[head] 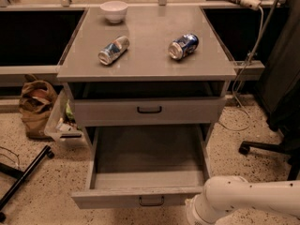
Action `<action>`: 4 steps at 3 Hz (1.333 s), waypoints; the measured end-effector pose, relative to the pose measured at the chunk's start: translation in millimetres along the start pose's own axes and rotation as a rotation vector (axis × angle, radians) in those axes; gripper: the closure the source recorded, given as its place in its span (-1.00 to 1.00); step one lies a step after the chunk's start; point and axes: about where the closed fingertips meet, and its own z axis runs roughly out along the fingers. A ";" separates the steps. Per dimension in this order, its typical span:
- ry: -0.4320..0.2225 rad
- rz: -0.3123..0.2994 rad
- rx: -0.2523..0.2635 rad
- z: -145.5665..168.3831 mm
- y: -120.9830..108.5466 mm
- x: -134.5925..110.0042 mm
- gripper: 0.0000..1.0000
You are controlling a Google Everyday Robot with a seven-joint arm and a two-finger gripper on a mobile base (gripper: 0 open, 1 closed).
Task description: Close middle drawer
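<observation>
The middle drawer is pulled far out of the grey cabinet toward me. Its plain grey front with a small dark bar handle sits low in the view, and its inside is bare. Above it is the upper drawer with its own dark handle. The lowest drawer is hidden. Only my white arm shows, at the bottom right, just right of the open drawer's front corner. My gripper is out of view below the frame edge.
On the cabinet top lie two cans and a white bowl. A brown bag and a clear bin stand at the left. A black stand leg lies on the floor. An office chair base is at the right.
</observation>
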 end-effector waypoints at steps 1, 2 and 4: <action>0.014 -0.011 -0.030 22.5 2.0 2.5 -1.00; 0.026 -0.034 -0.023 30.0 -7.8 -3.7 -1.00; 0.021 -0.118 0.036 19.8 -42.4 -53.5 -1.00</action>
